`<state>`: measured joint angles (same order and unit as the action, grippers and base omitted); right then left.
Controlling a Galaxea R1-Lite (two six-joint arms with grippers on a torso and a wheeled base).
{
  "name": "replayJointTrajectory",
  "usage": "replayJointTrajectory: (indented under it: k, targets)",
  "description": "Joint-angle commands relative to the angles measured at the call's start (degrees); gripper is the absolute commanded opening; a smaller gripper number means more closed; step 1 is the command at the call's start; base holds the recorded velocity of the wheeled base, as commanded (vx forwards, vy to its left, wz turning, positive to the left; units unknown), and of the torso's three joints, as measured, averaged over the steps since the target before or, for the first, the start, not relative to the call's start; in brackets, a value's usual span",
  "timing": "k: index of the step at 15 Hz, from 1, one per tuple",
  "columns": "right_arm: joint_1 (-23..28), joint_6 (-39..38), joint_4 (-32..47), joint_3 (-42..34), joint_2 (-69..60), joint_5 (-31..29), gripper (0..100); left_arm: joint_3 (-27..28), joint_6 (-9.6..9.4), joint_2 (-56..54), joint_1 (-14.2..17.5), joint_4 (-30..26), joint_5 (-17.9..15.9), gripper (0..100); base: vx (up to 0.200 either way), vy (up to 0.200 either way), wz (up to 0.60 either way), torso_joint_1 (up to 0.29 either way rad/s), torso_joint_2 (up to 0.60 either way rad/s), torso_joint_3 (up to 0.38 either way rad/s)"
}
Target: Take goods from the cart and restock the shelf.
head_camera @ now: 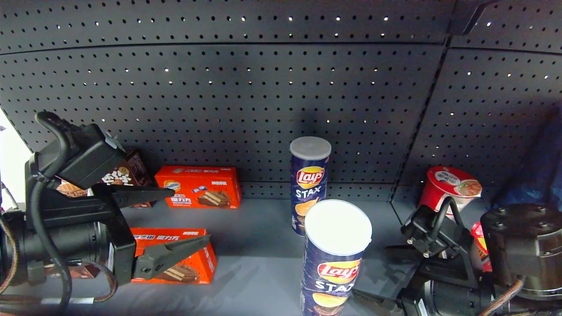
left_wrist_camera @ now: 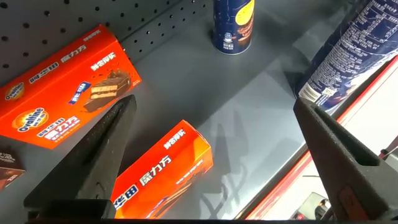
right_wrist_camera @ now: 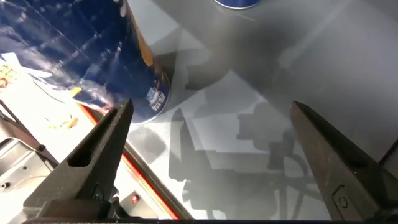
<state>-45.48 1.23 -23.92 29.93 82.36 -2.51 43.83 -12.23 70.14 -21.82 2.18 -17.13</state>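
Observation:
Two blue chip cans with white lids stand upright on the grey shelf (head_camera: 259,245): a front can (head_camera: 336,259) near the shelf's edge and a back can (head_camera: 308,184) by the pegboard. My left gripper (head_camera: 191,215) hangs open at the left, just above the front orange biscuit box (head_camera: 184,259), holding nothing. In the left wrist view the gripper (left_wrist_camera: 214,102) spans the front orange box's end and bare shelf, with the front can (left_wrist_camera: 354,53) beyond one finger. My right gripper (right_wrist_camera: 211,106) is open and empty over the shelf, beside the front can (right_wrist_camera: 81,56).
A second orange box (head_camera: 199,186) lies against the pegboard, and a brown box (head_camera: 127,171) stands at the far left. A red noodle cup (head_camera: 450,186) stands at the right behind my right arm. A red strip (left_wrist_camera: 280,186) marks the shelf's front edge.

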Motion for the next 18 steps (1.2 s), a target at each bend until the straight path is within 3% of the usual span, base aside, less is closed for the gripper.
replayJointTrajectory:
  k: [1,18]
  targets:
    - [-0.48,0.09,-0.16,0.39,1.05,0.05,100,0.03,0.01,0.08,0.02,0.02,-0.01,100,0.000,0.000,0.00,0.000,0.00,0.000]
    - [-1.89,0.00,-1.39,2.06,4.48,0.05,100,-0.41,0.10,0.17,0.02,1.25,-0.10,100,0.000,0.000,0.00,0.000,0.00,0.000]
